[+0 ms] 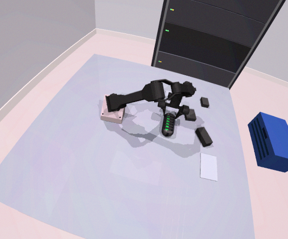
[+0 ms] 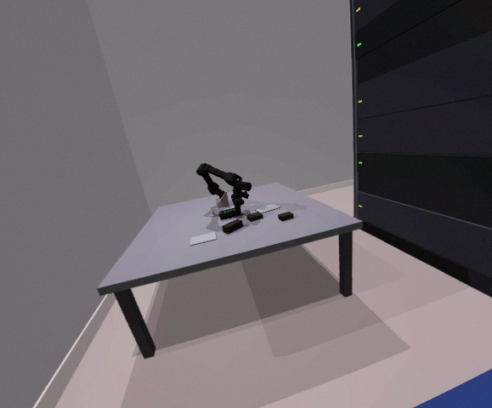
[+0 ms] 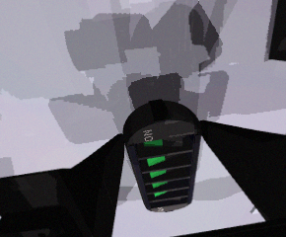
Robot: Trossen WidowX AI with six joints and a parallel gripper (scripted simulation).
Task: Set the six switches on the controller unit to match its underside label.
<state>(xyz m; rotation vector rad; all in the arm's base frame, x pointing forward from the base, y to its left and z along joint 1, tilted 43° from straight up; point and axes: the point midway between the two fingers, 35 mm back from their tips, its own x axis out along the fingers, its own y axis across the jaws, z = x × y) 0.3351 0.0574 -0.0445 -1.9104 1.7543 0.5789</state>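
Note:
The dark grey controller unit [image 1: 167, 132] [image 2: 229, 214] [image 3: 169, 129] sits on its base on the bench, rounded at both ends. Green shows on several rocker switches, in a row along one side of its top; the pressed state of each cannot be told. In the wrist view the word ON is at the near-rounded upper end. My gripper [image 1: 170, 117] [image 3: 161, 131] reaches down over the end of the unit nearer the rack, with one fingertip against each long side. It looks shut on the unit. The label on the underside is hidden.
Dark modules [image 1: 203, 136] [image 1: 190, 114] [image 1: 205, 102] lie to the right of the unit, the middle one close to the gripper. A white card [image 1: 208, 167] [image 2: 202, 239] lies near the bench's edge. The arm's pink base block [image 1: 111, 118] stands left.

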